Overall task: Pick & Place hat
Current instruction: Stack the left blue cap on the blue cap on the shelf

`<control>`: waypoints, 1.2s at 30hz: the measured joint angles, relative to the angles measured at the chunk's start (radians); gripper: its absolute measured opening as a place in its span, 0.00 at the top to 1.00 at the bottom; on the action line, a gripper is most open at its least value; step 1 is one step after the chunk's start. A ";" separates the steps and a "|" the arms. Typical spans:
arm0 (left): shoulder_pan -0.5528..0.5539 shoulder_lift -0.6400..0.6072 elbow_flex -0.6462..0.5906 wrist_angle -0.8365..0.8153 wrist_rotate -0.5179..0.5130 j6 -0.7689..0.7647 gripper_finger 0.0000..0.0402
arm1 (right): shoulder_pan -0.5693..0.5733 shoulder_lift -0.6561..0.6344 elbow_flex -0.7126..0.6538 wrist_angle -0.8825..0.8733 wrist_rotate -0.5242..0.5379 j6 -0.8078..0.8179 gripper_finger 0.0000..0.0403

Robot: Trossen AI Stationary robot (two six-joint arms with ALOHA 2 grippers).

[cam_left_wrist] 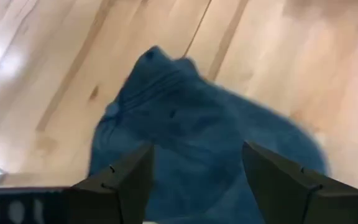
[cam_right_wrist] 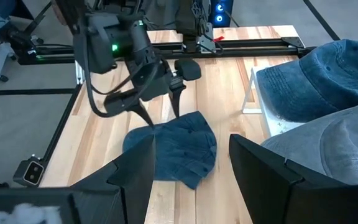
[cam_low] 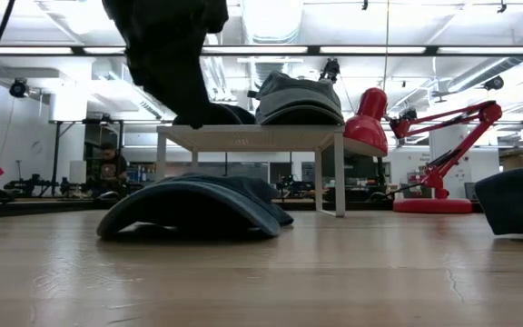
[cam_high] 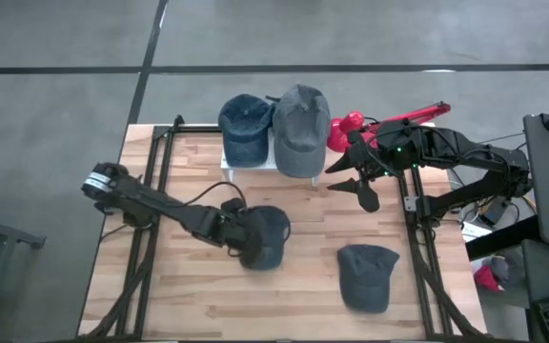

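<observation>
A dark blue cap (cam_high: 273,236) lies crown up on the wooden table near its middle, and also shows in the low view (cam_low: 193,204) and the right wrist view (cam_right_wrist: 173,149). My left gripper (cam_left_wrist: 197,149) is open just above it, one finger over either side of the crown. I see no touch in the low view. My right gripper (cam_high: 355,186) is open and empty, above the table beside the right end of a white stand (cam_high: 246,168). A blue cap (cam_high: 245,126) and a grey cap (cam_high: 301,124) rest on that stand.
A grey-blue cap (cam_high: 365,276) lies on the table near its front right. A red desk lamp (cam_high: 351,129) stands at the far right, behind my right arm. Dark rails (cam_high: 151,191) run along the table's left and right sides.
</observation>
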 joint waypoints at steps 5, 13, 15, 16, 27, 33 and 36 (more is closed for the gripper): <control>0.023 0.002 0.000 -0.023 -0.003 0.072 0.39 | 0.000 0.000 0.000 0.000 -0.001 0.000 0.50; 0.106 0.003 -0.005 -0.016 0.025 0.028 0.39 | 0.000 0.000 0.000 0.000 -0.002 0.001 0.50; 0.133 0.003 -0.007 -0.016 0.060 -0.049 0.39 | 0.000 0.000 0.000 -0.001 -0.002 0.000 0.50; 0.146 0.003 -0.008 -0.017 0.072 -0.088 0.39 | 0.000 0.000 0.000 -0.001 -0.002 0.000 0.50; 0.180 0.003 -0.023 -0.024 0.142 -0.405 0.39 | 0.000 0.000 0.000 -0.001 -0.002 -0.005 0.50; 0.182 0.003 -0.049 -0.032 0.142 -0.506 0.39 | 0.000 0.000 0.000 -0.001 -0.002 -0.008 0.50; 0.182 0.015 -0.049 -0.029 0.142 -0.528 0.39 | 0.000 0.000 0.000 -0.001 -0.002 -0.008 0.50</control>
